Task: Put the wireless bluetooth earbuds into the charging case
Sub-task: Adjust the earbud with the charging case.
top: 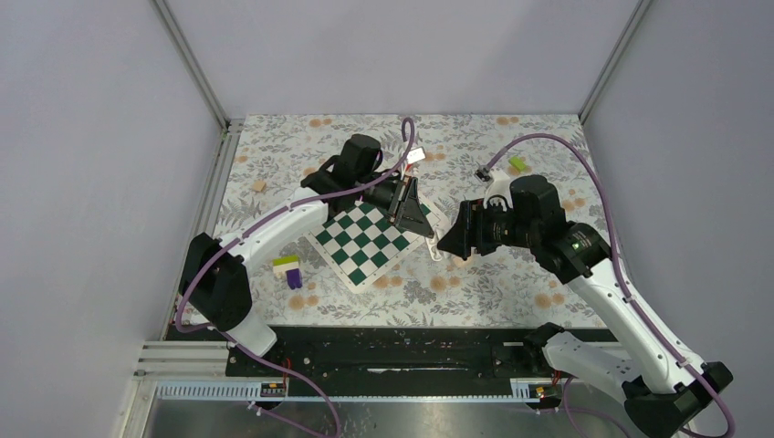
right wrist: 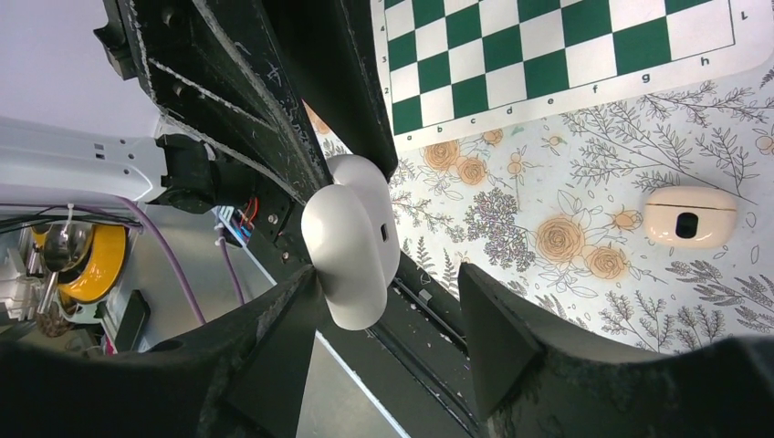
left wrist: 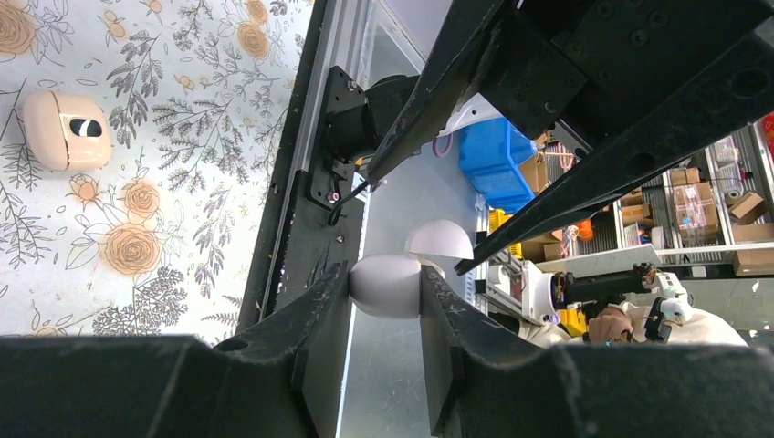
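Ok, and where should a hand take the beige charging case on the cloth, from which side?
Grip the charging case across its two longer, straighter sides, coming from straight above: it lies flat on the floral cloth, hollow facing up, nothing touching it.

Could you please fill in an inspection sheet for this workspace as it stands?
Surface: floral cloth with a green chessboard mat.
Job's things: white charging case held off the cloth; beige charging case on the cloth, dark hollow showing.
Clutter: tan block, yellow and purple blocks, green block.
Grippers: left gripper fingers shut on the white charging case; right gripper fingers open around it.
Cables: purple cable along each arm.
Surroundings: grey walls, black rail.
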